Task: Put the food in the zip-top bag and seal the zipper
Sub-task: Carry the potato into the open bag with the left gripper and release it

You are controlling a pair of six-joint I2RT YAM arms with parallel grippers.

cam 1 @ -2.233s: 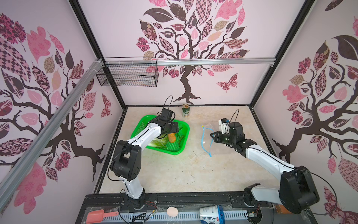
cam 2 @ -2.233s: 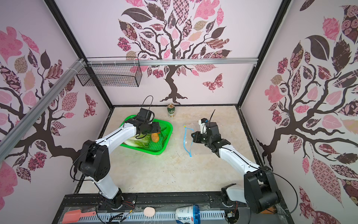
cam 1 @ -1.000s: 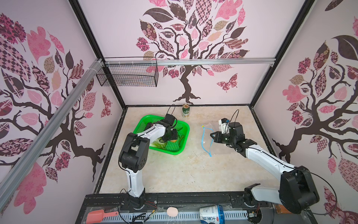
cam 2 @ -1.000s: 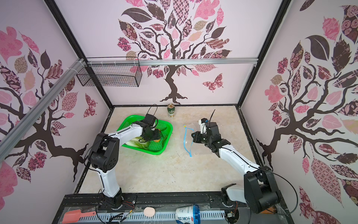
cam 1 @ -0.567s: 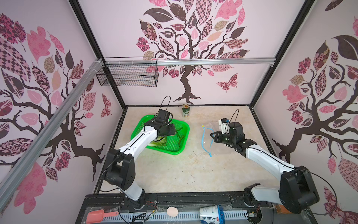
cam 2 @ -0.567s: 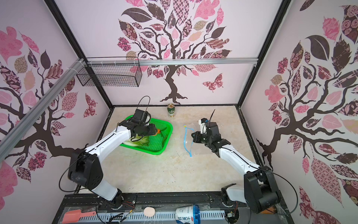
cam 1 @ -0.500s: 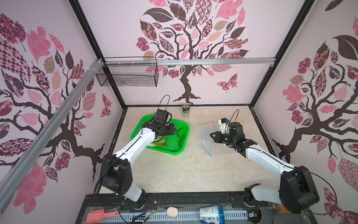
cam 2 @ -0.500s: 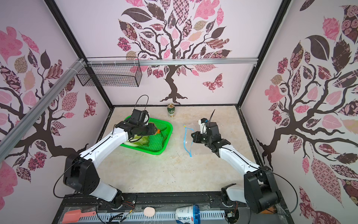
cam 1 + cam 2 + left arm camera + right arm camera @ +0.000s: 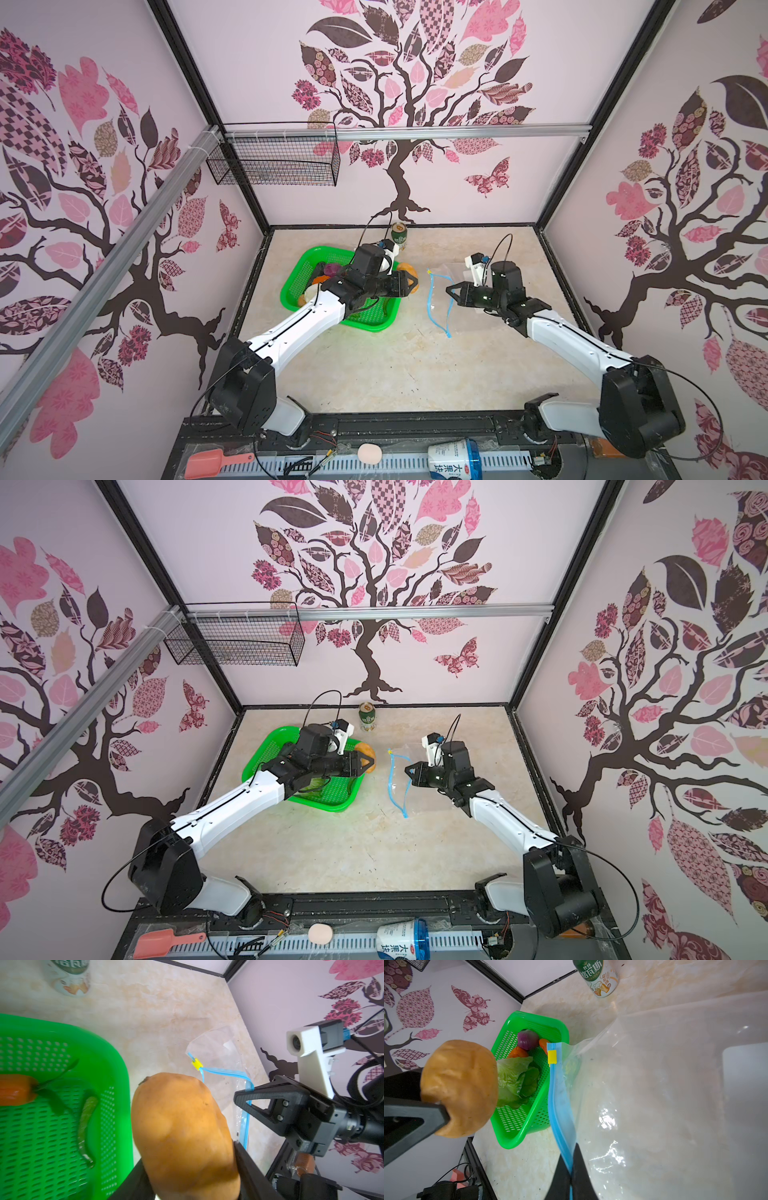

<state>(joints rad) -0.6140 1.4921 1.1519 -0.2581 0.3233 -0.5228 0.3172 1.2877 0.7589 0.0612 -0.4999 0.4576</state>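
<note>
Left tool (image 9: 363,766) grips one potato (image 9: 182,1130).

The green drink can (image 9: 599,977), standing at about 12 o'clock on the counter, carries large white Chinese characters "格瓦斯" in the right wrist view; the two smaller characters above them are too small to read surely. In the left wrist view the can (image 9: 68,974) shows only cut-off strokes. At 6 o'clock, on the front rail, a white-and-blue cup (image 9: 453,463) bears dark characters starting "大果" in both top views.
</note>
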